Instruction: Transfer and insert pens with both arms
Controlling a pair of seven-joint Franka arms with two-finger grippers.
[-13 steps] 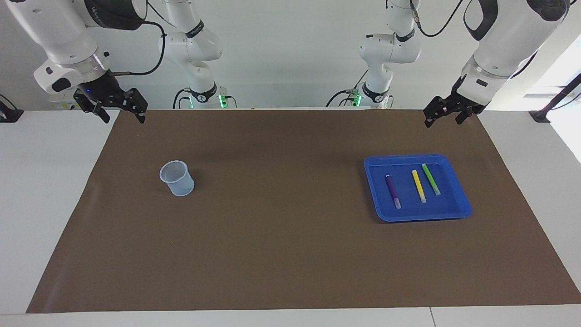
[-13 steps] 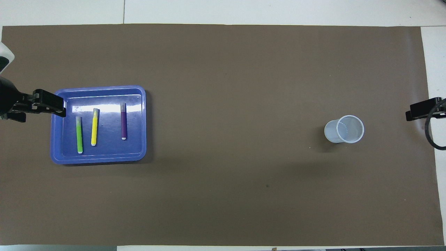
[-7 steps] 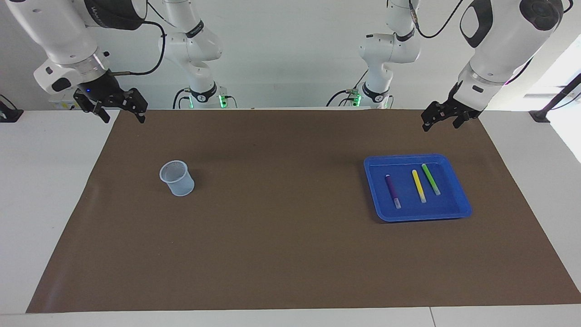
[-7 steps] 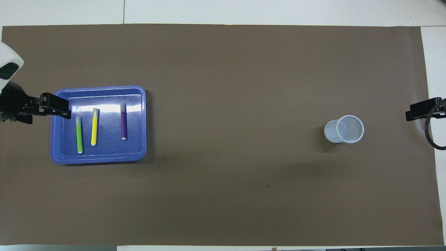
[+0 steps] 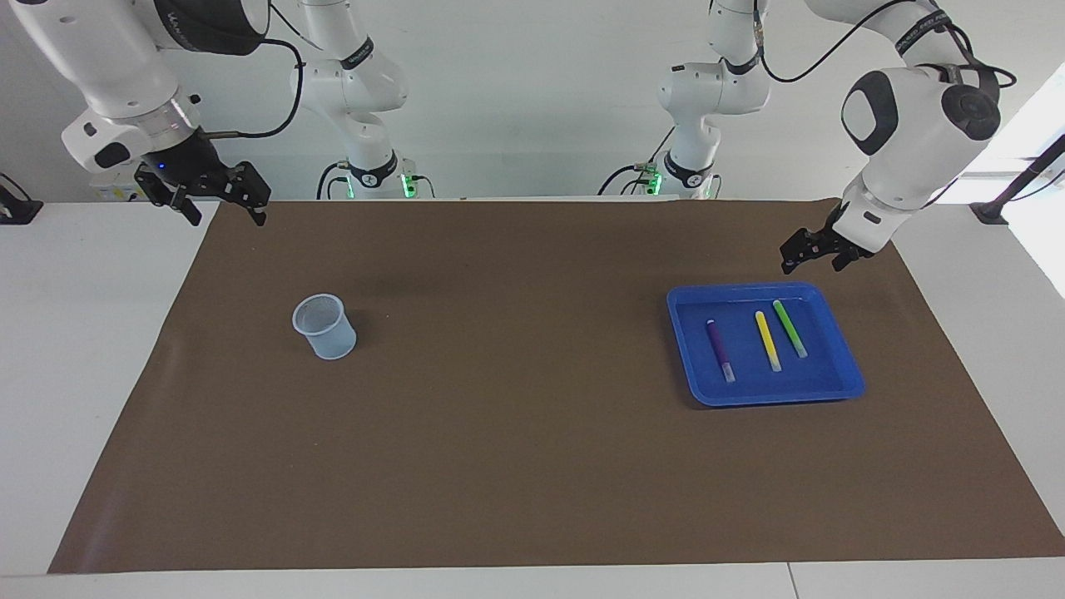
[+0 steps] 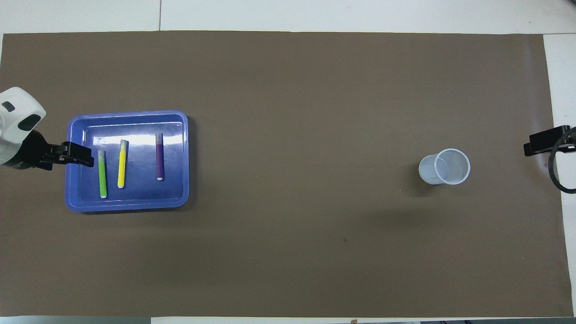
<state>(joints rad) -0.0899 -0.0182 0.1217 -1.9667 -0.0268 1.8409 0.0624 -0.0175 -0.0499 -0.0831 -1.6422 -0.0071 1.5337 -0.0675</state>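
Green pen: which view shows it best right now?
Facing view. The green pen lies fully exposed in the blue tray, beside the yellow pen, with the left end effector clear of it. Overhead shows its full length too, but that end effector sits against its pale end there.

No lettering can be read with confidence anywhere. Dark bands on the right arm [image 5: 125, 58], the left arm [image 5: 915, 91] and the two slimmer arms carry pale print, too small to make out.
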